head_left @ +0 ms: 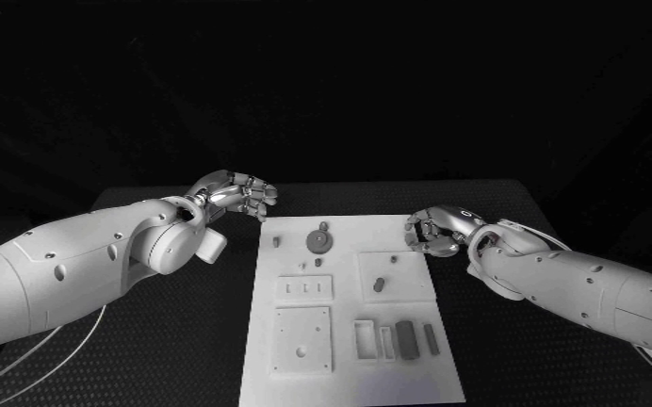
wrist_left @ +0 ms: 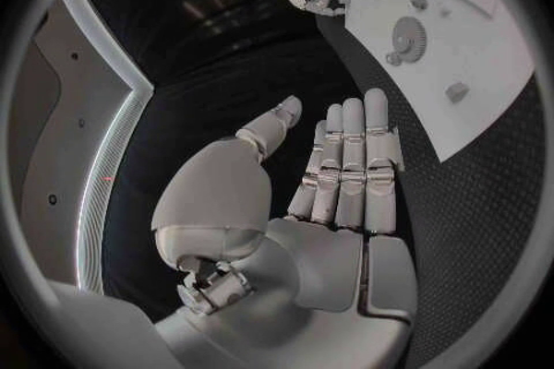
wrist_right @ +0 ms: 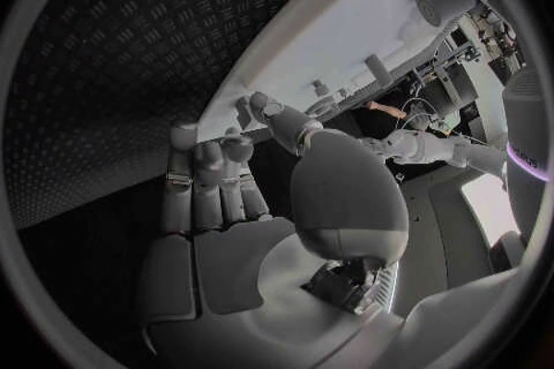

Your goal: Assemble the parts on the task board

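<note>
You will find no text, label, brand, number or sign that can be read anywhere here. The task board [head_left: 347, 369] carries grey parts and moulded recesses but no printing you could make out, and the black table [head_left: 163, 369] shows a plain tread pattern with no markings. The arms and hands bear no legible lettering either.

Task board [head_left: 408, 237]: white, centre of worktop [head_left: 516, 332].
Left robot hand [head_left: 239, 193]: 10 o'clock of board, empty.
Right robot hand [head_left: 437, 229]: 2 o'clock edge, fingers curled.
Gear [head_left: 319, 238]: 12 o'clock on board.
</note>
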Motion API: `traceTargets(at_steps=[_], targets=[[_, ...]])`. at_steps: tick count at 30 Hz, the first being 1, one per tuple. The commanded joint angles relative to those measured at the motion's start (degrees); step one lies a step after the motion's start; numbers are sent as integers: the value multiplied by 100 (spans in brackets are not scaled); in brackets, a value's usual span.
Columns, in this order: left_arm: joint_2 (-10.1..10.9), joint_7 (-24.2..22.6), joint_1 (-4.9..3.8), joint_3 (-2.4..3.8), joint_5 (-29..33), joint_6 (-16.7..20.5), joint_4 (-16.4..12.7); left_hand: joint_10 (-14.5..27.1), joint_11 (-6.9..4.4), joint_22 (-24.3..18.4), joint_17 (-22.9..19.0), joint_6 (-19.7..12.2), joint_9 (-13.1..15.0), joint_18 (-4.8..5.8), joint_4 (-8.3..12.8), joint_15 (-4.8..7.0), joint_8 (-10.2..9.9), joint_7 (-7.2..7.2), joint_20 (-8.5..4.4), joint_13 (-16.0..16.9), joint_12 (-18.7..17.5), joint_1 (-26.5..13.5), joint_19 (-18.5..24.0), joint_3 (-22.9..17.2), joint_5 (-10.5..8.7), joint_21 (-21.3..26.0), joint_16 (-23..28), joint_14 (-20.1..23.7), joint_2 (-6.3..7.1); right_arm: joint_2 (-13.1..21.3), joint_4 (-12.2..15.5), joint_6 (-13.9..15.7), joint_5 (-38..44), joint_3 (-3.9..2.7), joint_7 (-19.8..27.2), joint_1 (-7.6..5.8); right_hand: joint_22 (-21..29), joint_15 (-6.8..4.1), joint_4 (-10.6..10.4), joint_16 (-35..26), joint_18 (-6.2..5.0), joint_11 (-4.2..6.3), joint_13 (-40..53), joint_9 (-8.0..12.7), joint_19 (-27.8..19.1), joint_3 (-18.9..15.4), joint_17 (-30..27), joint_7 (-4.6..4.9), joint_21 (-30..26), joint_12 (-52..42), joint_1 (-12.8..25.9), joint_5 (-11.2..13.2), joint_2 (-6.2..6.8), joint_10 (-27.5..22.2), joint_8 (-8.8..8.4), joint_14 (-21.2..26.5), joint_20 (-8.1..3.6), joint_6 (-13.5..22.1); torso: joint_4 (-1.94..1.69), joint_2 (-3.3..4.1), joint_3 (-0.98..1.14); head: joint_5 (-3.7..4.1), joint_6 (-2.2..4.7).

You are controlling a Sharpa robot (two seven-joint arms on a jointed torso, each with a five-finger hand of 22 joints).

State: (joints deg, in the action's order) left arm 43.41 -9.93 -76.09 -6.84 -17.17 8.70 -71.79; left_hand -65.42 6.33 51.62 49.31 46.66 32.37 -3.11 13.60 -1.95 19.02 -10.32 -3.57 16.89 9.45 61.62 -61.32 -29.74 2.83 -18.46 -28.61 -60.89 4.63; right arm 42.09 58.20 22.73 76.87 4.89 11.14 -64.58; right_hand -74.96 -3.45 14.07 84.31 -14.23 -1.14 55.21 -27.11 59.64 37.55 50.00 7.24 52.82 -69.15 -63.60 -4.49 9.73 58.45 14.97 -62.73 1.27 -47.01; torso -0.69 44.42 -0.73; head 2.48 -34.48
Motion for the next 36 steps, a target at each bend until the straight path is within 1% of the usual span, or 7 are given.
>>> traceTargets(at_steps=[1,5,10,14,18,26,36], targets=[[-10,-37,-3,5,-15,-95,-14,24,35,8,11,5,-5,-84,-3,-12,-22,-29,0,9,-30,-69,-1,24,-2,22,26,-7,5,-18,-12,-45,10,0,64,8,-92,-21,7,40,-77,-113,-15,-25,49,-45,-2,135,8,-43,-7,-4,-73,-408,69,-32,-15,-287,4,-2,2,-13,-7],[4,-28,-3,5,-16,-108,-24,27,36,9,13,-1,-5,-84,-5,-13,-28,-32,0,10,-34,-73,-1,26,-2,24,28,-8,5,-31,-29,-46,10,0,79,10,-97,-48,30,51,-77,-83,-33,-78,62,-58,-6,105,13,-55,-17,-5,-155,-391,176,-45,-25,-464,1,2,3,-3,-7],[8,-17,-3,5,-18,-109,-29,29,37,11,15,-7,-5,-84,-6,-13,-33,-35,0,12,-37,-76,-1,28,-2,25,30,-8,7,-60,-56,-49,10,0,90,15,-101,-72,49,64,-77,-56,-46,-124,72,-67,-9,74,20,-67,-13,-6,-241,-379,255,-54,-31,-607,2,2,3,-10,-15],[7,-10,-3,5,-22,-113,-36,30,38,11,16,-10,-5,-84,-7,-13,-35,-36,0,14,-39,-77,-2,29,-2,26,32,-8,7,-83,-72,-95,10,0,92,16,-102,-90,59,70,-77,-35,-52,-147,77,-70,-10,50,24,-73,-7,-6,-289,-372,290,-58,-34,-674,-2,2,3,-15,-19],[9,-7,-3,5,-25,-114,-43,32,39,13,18,-16,-5,-84,-5,-13,-40,-39,0,16,-42,-77,-1,30,-2,29,34,-7,10,-117,-104,-112,11,0,95,17,-102,-110,56,70,-77,-13,-62,-169,71,-63,-14,26,22,-71,6,-8,-387,-372,318,-55,-34,-733,-4,2,5,-21,-20],[13,3,-3,5,-26,-114,-53,34,40,14,21,-24,-5,-85,-3,-13,-47,-43,0,18,-46,-77,-2,33,-2,31,37,-8,14,-132,-138,-138,34,0,88,18,-106,-132,67,76,-77,13,-68,-197,69,-66,-15,-3,28,-76,21,-7,-447,-369,358,-55,-36,-820,2,0,-1,-36,-28],[22,19,-4,5,-27,-113,-63,38,42,17,26,-38,-4,-84,-5,-13,-58,-49,1,23,-52,-82,-3,36,-2,35,41,-10,17,-138,-141,-125,98,0,81,19,-108,-199,92,91,-77,96,-79,-297,71,-68,-17,-96,45,-86,38,-7,-572,-358,484,-58,-42,-1059,3,-2,0,-42,-40]])
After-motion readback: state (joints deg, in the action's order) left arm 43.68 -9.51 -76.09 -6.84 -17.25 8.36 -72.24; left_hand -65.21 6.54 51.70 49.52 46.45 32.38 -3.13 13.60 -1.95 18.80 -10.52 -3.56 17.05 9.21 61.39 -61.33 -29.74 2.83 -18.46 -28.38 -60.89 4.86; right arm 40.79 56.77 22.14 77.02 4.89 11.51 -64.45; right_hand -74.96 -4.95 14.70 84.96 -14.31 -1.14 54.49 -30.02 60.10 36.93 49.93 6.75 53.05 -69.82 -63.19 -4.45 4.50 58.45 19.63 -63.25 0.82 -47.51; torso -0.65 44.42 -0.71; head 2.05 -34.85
